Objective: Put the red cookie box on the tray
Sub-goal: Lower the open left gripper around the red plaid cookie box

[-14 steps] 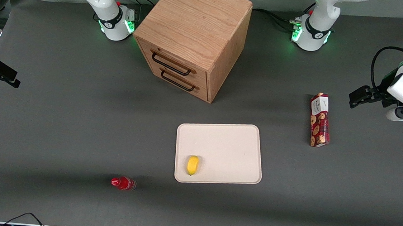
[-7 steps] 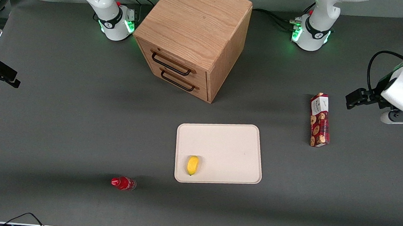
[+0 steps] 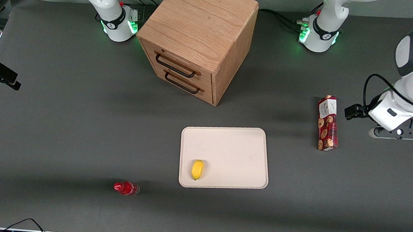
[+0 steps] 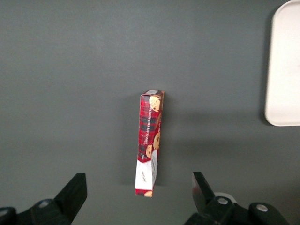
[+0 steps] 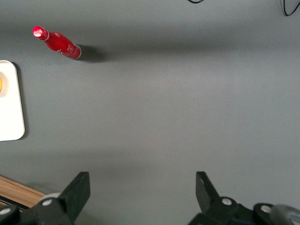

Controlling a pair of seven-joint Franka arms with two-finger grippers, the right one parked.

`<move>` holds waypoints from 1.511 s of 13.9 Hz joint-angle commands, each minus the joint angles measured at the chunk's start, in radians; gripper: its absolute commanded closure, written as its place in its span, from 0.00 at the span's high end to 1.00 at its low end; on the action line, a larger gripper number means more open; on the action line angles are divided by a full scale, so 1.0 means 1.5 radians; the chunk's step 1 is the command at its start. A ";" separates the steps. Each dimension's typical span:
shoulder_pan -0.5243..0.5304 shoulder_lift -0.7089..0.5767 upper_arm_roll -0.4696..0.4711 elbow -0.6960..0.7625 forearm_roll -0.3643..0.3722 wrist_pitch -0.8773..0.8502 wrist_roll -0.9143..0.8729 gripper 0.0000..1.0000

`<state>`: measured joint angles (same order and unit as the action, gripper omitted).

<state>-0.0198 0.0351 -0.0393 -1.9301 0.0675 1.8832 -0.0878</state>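
Front view, red cookie box (image 3: 327, 123): flat on the table, toward the working arm's end, well apart from the tray (image 3: 226, 143).
Front view, gripper (image 3: 352, 112): near the box, not touching.
Front view, tray: holds a yellow fruit (image 3: 197, 169); small red bottle (image 3: 126, 188) nearer the camera; wooden drawer cabinet (image 3: 199, 39) farther.
Left wrist view, gripper (image 4: 139, 193): fingers (image 4: 74, 191) spread wide, nothing held.
Left wrist view, red cookie box (image 4: 149, 142): on the table between the fingertips' line, untouched.
Right wrist view, bottle (image 5: 56, 43): lying near the tray (image 5: 13, 117).

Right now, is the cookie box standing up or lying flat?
Lying down: the red cookie box rests lengthwise on the table, off the tray. The open claw hovers above it.
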 commanded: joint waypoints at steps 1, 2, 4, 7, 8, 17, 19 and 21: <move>-0.004 -0.035 0.025 -0.135 0.001 0.133 0.033 1.00; -0.004 -0.034 0.027 -0.168 0.000 0.174 0.033 1.00; -0.002 -0.031 0.027 -0.244 0.000 0.273 0.033 1.00; -0.002 -0.017 0.027 -0.320 -0.004 0.361 0.032 1.00; -0.002 -0.009 0.027 -0.337 -0.004 0.379 0.032 1.00; -0.005 0.097 0.025 -0.389 -0.003 0.527 0.032 1.00; -0.005 0.098 0.025 -0.389 -0.004 0.528 0.033 1.00; -0.005 0.099 0.025 -0.389 -0.003 0.528 0.033 0.78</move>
<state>-0.0204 0.1875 -0.0051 -2.5145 0.0660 2.6674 -0.0543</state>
